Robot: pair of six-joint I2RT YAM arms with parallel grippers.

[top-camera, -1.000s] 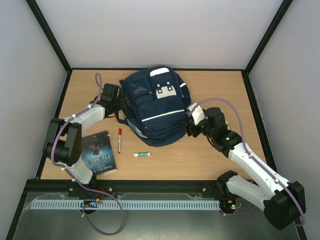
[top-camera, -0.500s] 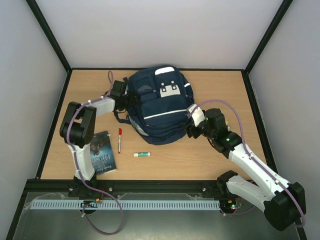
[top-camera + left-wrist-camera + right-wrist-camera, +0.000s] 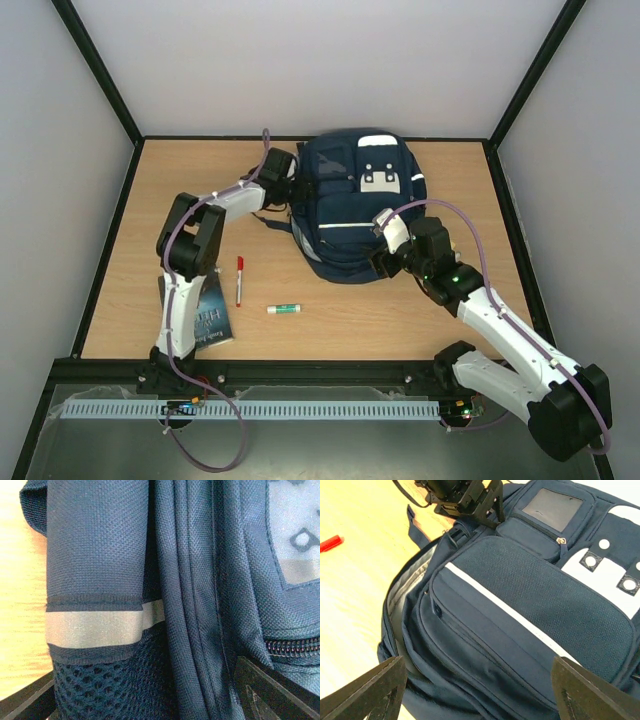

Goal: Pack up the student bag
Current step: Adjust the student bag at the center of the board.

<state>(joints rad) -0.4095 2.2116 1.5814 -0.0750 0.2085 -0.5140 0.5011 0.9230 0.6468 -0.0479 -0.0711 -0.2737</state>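
The student bag (image 3: 355, 205) is a large navy backpack lying front-up at the back middle of the table, with white patches (image 3: 378, 175) and a white strip across its front pocket (image 3: 520, 615). My left gripper (image 3: 288, 186) presses against the bag's left side. In the left wrist view its fingers (image 3: 272, 692) stand wide apart, with navy fabric, a reflective strip and mesh filling the gap. My right gripper (image 3: 386, 256) is open at the bag's near right end, its fingers (image 3: 375, 692) straddling the lower edge without closing on it. Grey lining (image 3: 395, 597) shows in a gap along the bag's edge.
A dark book (image 3: 207, 318) lies near the front left, partly under the left arm. A red pen (image 3: 239, 281) and a small white tube with a green cap (image 3: 284, 309) lie on the wood in front of the bag. Black frame rails border the table.
My left gripper has swung right along the back of the table, and the bag has slid and turned right with it. The right gripper has hardly moved.
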